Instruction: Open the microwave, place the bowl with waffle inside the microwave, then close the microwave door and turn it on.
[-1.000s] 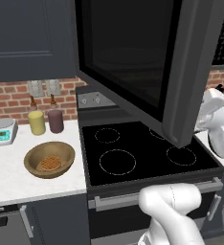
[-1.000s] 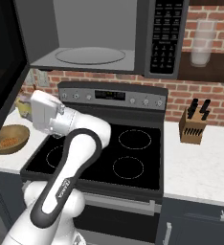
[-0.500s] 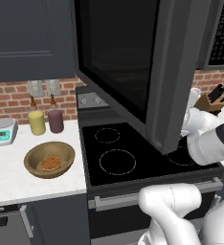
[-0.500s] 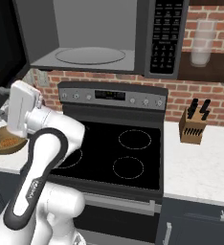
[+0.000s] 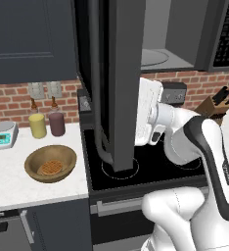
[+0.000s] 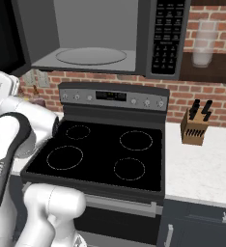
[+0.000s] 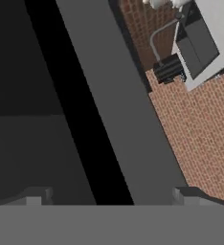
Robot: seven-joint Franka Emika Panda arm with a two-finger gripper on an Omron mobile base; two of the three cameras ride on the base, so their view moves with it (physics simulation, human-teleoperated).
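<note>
White counter [image 5: 18,184] left of stove [image 6: 100,154]: bowl [image 5: 51,163] with waffle [image 5: 51,168] near its front edge, jars behind. Gripper [image 7: 111,194] spread wide, empty, beside microwave door [image 5: 121,78], swung open. Microwave [image 6: 98,36] above, brick wall behind.

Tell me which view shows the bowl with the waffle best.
The left base view: the bowl sits in full on the white counter left of the stove, with the waffle lying inside it. The right base view has the arm in front of that stretch of counter. The hand view looks at the microwave door and brick wall.
</note>
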